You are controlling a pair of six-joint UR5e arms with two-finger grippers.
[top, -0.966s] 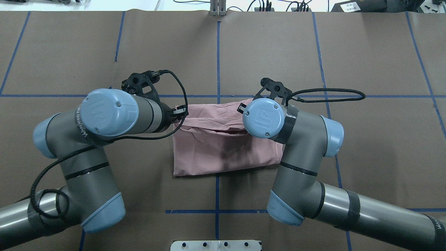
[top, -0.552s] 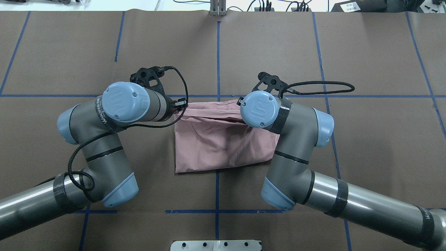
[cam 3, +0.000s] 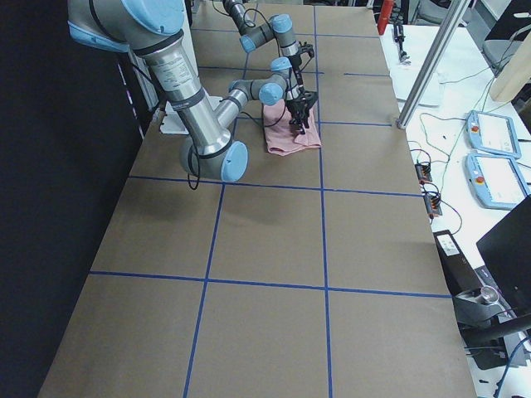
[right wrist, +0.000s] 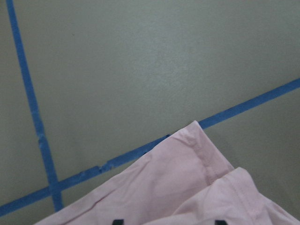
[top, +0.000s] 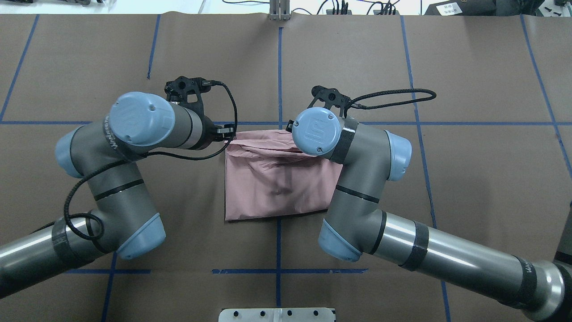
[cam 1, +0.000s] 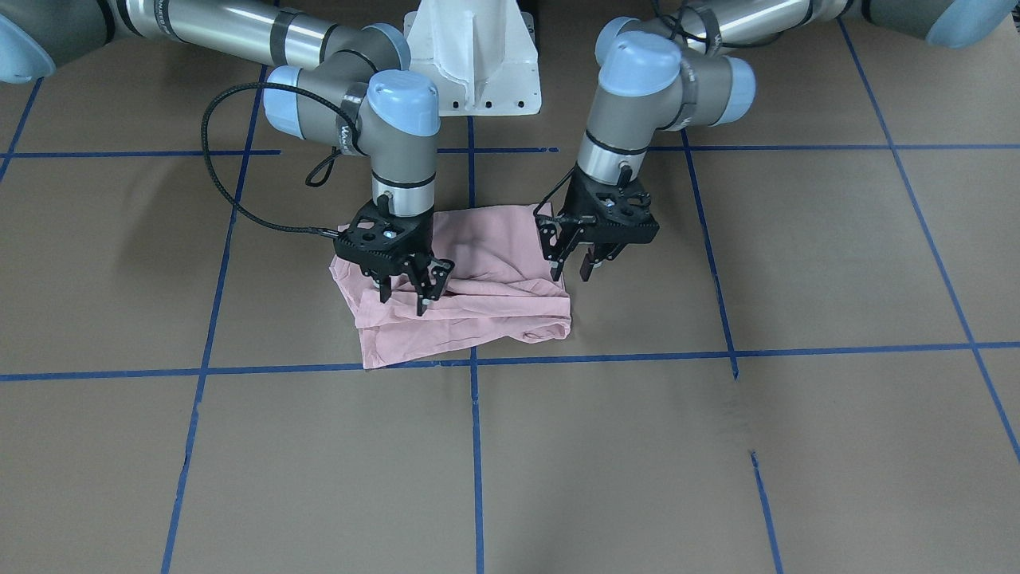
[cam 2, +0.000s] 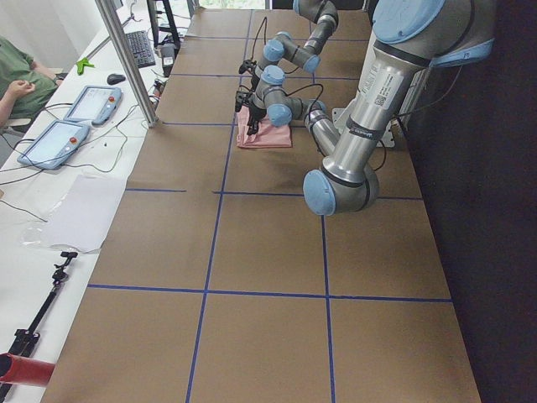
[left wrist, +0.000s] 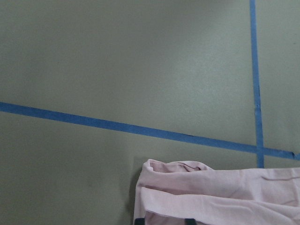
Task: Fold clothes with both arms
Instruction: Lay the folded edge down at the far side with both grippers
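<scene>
Pale pink fabric T-shirt (top: 272, 188) lies folded compactly. Black left gripper (cam 1: 572, 271) and right gripper (cam 1: 405, 300) hover spread open at its far edge, so probably little remains.

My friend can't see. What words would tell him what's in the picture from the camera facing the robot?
A folded pink shirt lies on a brown table, with a robot's two open claws hanging low at it: the right claw over the shirt, the left claw at its edge. Blue tape lines cross the table.
</scene>
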